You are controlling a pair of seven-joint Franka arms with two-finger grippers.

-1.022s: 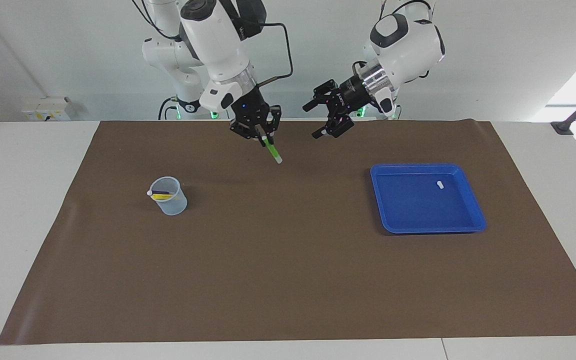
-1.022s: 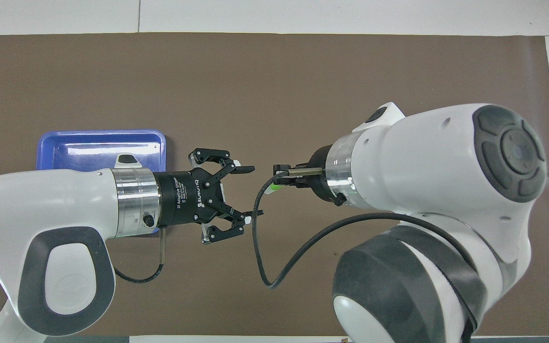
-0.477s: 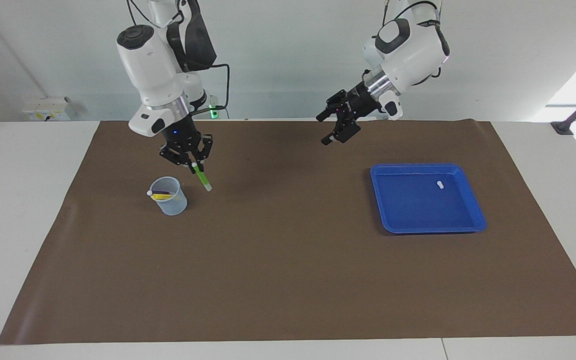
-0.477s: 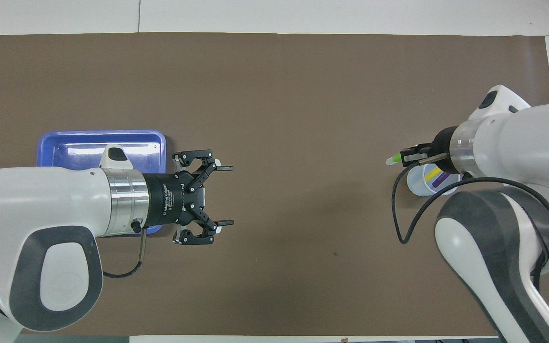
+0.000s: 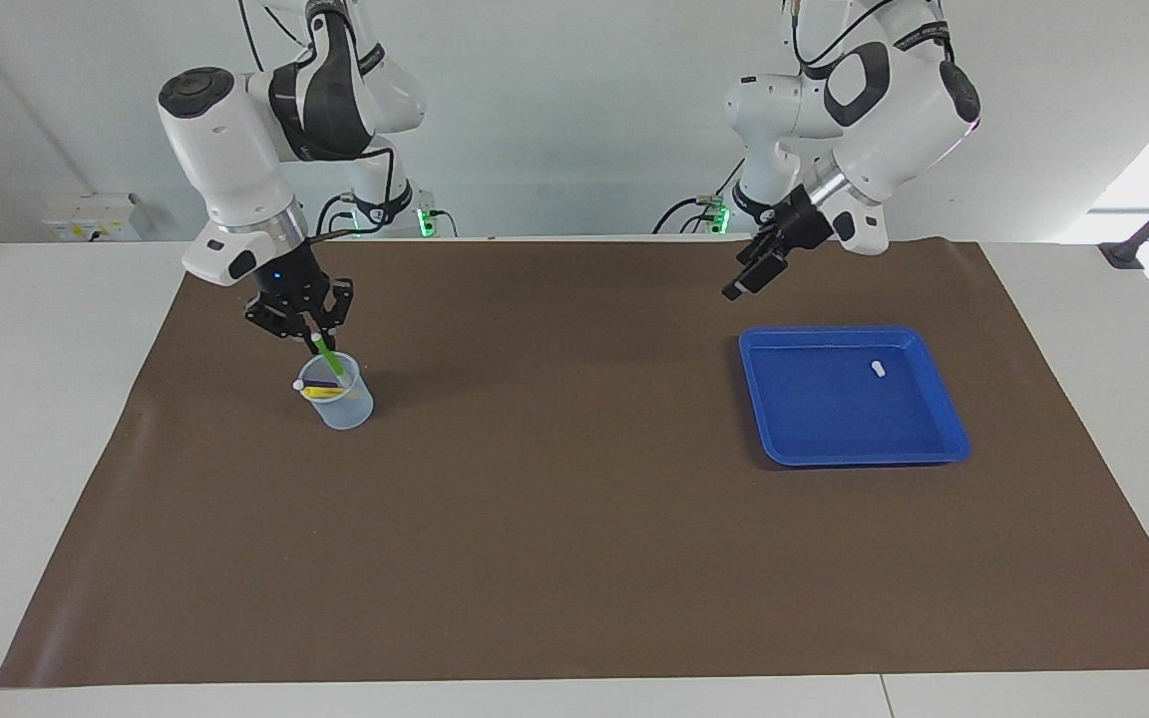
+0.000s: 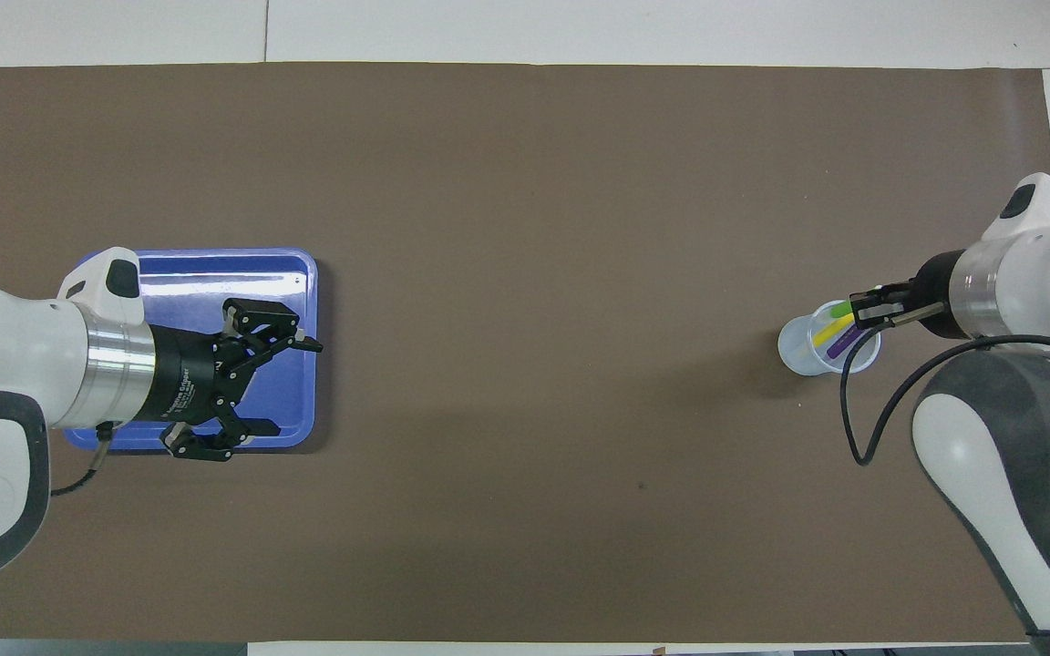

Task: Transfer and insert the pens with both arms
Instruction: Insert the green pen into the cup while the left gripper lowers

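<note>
Green pen (image 5: 328,358) in right hand (image 5: 312,340)

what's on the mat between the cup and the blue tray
Nothing: between the cup and the blue tray only bare brown mat shows, in both the facing and the overhead view.

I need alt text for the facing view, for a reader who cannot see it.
The right pincer holds a green pen, its tip in a clear cup with two other pens. The left pincer hangs open above the mat near a blue tray.
</note>
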